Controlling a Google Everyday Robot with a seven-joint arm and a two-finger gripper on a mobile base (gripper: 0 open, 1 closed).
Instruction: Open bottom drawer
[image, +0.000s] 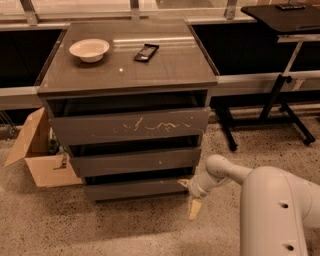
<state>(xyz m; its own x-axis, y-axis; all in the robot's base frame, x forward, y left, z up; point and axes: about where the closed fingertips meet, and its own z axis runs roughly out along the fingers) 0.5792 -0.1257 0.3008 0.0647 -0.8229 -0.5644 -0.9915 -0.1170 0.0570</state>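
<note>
The bottom drawer (132, 189) is the lowest and smallest-looking of three dark grey-brown handleless fronts, plain and unmarked, with a dark gap above it. My gripper (190, 196) is at the drawer's right end, close to the floor. It is open: the upper finger (184, 183) is at the drawer front's top right corner and the lower finger (195, 209) hangs below it over the floor. The white arm (272, 210) comes in from the lower right.
Above are the mid-sized drawer (135, 162) and the scratched widest drawer (130, 126). A white bowl (89, 49) and a dark remote (146, 52) lie on the cabinet top. An open cardboard box (37, 152) stands at the left, a black stand (280, 95) at the right.
</note>
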